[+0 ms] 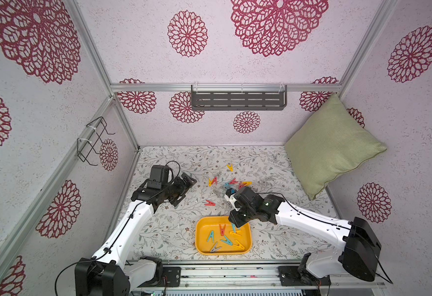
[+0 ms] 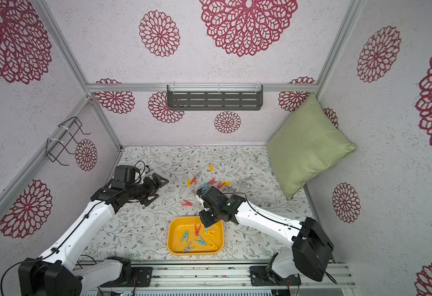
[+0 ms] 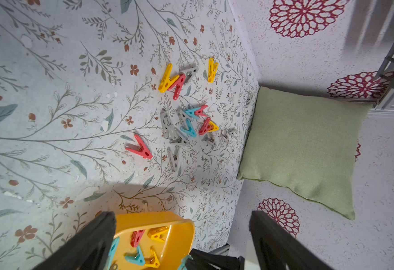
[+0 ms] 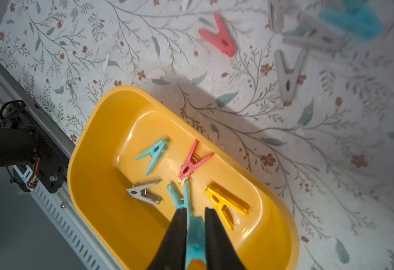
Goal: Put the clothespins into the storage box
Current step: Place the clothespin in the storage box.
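The storage box (image 1: 197,237) (image 2: 170,238) is a shallow yellow tray near the table's front edge, with several clothespins (image 1: 222,238) (image 4: 154,156) lying in it. My right gripper (image 4: 195,210) (image 1: 236,224) hangs over the box's far end. Its black fingers (image 4: 176,233) are closed narrowly on a teal clothespin (image 4: 195,236) that points down into the box. More clothespins (image 1: 231,183) (image 3: 186,126) in red, yellow, teal and grey lie scattered behind the box, and a single red one (image 1: 209,203) (image 3: 140,147) lies nearer. My left gripper (image 1: 186,191) (image 3: 182,218) stands wide open and empty at the left.
A green pillow (image 1: 330,146) leans in the back right corner. A grey slotted shelf (image 1: 238,101) hangs on the back wall and a black wire rack (image 1: 94,141) on the left wall. A metal rail (image 1: 222,271) runs along the front.
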Controlling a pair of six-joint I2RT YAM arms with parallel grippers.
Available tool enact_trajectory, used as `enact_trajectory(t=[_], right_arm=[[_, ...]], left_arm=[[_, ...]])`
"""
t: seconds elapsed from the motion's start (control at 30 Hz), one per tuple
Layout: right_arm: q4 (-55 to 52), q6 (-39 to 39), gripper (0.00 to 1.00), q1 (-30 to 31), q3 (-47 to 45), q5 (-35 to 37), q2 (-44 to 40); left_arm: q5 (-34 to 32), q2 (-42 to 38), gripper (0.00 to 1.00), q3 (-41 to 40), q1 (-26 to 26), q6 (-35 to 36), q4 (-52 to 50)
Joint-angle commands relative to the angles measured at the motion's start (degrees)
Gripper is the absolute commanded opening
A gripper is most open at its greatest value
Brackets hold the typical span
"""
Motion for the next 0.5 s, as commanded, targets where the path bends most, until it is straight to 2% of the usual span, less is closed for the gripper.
enact_trajectory(t=[0.0, 0.1, 0.27, 0.37, 0.4, 0.47], right_arm=[[2.3, 0.4, 0.33, 1.1, -0.8, -0.7, -2.9], [2.4, 0.6, 0.47, 1.0, -0.1, 2.0, -3.4], [1.7, 1.8, 0.57, 0.1, 3.6, 12.7, -1.9], [1.7, 1.1, 0.59, -1.8, 6.0, 14.3, 0.6], [1.5, 1.0, 0.59, -2.6, 7.1, 13.9, 1.7], [0.7, 1.0, 0.57, -4.9, 9.4, 12.4, 4.0]], left_arm=[[2.2, -2.4, 0.97, -2.1, 0.9, -2.2, 4.1], [2.4, -2.4, 0.99, -2.0, 1.0, -1.6, 3.1], [0.1, -1.8, 0.95, 0.0, 1.0, 2.0, -2.3], [-2.8, -3.3, 0.96, 0.9, 0.9, 3.8, -3.9], [-3.5, -3.9, 1.00, 1.0, 0.9, 4.4, -3.9], [-4.1, -4.6, 0.97, 1.5, 0.8, 5.8, -4.2]])
